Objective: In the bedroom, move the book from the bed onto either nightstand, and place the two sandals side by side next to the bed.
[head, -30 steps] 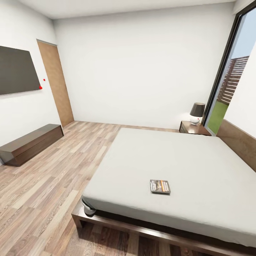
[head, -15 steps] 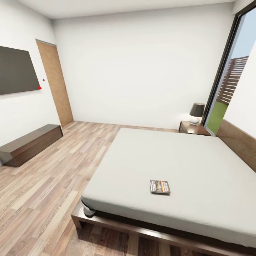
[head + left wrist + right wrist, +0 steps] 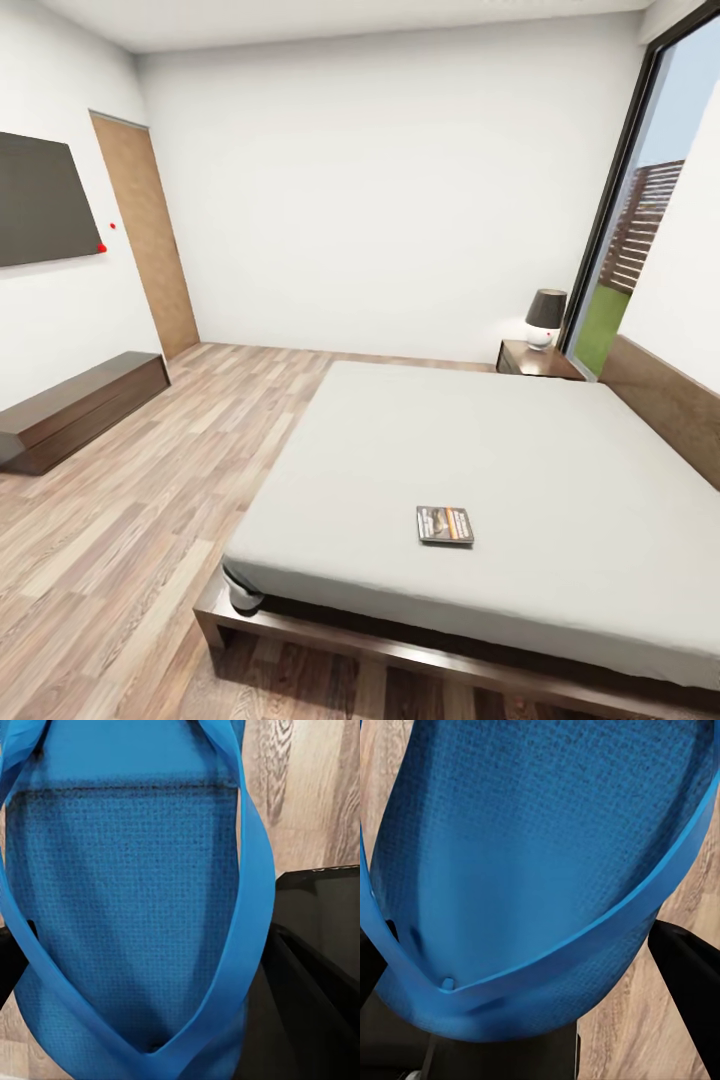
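We face the bed (image 3: 480,450) with a sandal in each wrist view — the left tool (image 3: 150,1035) carries one blue sandal (image 3: 127,892), the right tool (image 3: 502,1020) the other sandal (image 3: 547,855), each clamped with its top toward the camera, we judge, so both can go down together beside the bed. The book (image 3: 445,524) lies on the mattress near the bed's foot; the nightstand (image 3: 538,359) waits at the bed's head, under a lamp (image 3: 545,316).

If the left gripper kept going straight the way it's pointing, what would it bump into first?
Probably the blue sandal itself, which sits right in front of the left wrist camera. Behind it lies the wooden floor, though depth is hard to judge.
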